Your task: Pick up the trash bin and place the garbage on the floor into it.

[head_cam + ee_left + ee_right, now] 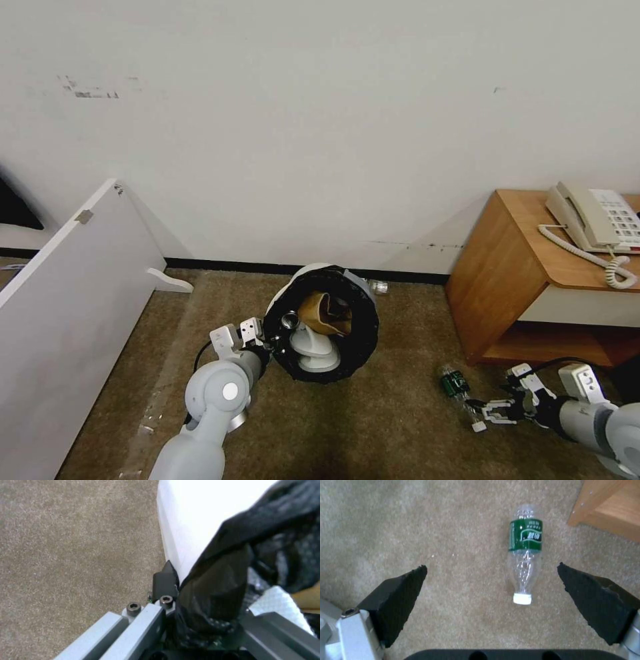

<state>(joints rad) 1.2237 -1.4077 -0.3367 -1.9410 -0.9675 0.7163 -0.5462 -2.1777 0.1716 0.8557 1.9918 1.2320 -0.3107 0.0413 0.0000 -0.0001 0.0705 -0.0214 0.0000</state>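
- head view: left end effector [267,341] grips the rim of the trash bin [321,325], tilted above the floor [373,427]; bottle [460,393] lies by right end effector [481,412].
- left wrist view: fingers [164,580] pinch the bagged rim.
- right wrist view: fingers [400,592] spread apart, bottle between them on the carpet.

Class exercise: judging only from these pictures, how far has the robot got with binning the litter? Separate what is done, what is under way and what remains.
Done: the left gripper holds the trash bin by its rim, tilted, with a brown paper bag and white items already inside. Under way: the open right gripper hovers over the green-labelled bottle, which lies on the carpet. Left: binning that bottle, plus a silvery object behind the bin by the wall.
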